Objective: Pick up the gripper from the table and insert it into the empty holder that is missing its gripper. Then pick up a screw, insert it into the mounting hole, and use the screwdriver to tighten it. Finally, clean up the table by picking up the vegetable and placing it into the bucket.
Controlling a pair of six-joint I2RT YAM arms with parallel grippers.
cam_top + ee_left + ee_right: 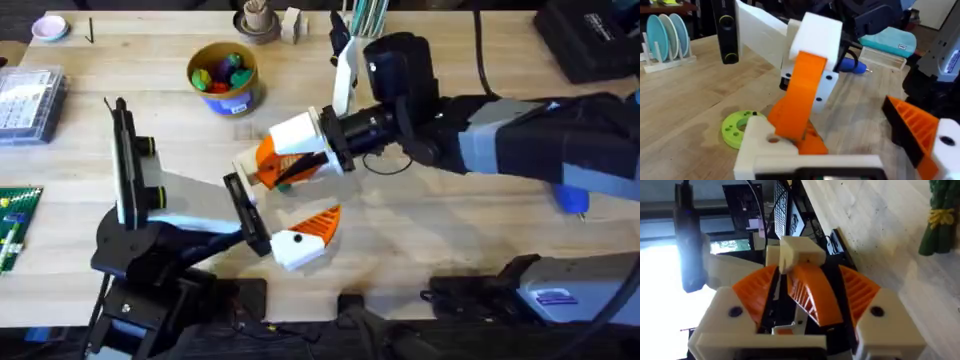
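bucket [224,76] behind the right gripper [290,160], left gripper [300,240] in front

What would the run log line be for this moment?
step: insertion | right gripper: holds orange gripper at holder | left gripper: open | screwdriver, vegetable: on table

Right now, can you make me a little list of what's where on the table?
right pincer: reaching over the middle of the table
left pincer: open, close to the right one
bucket: far side, colourful toys inside
vegetable: on the table, outside the bucket
screwdriver: on the table, right side
green disc: flat on the table
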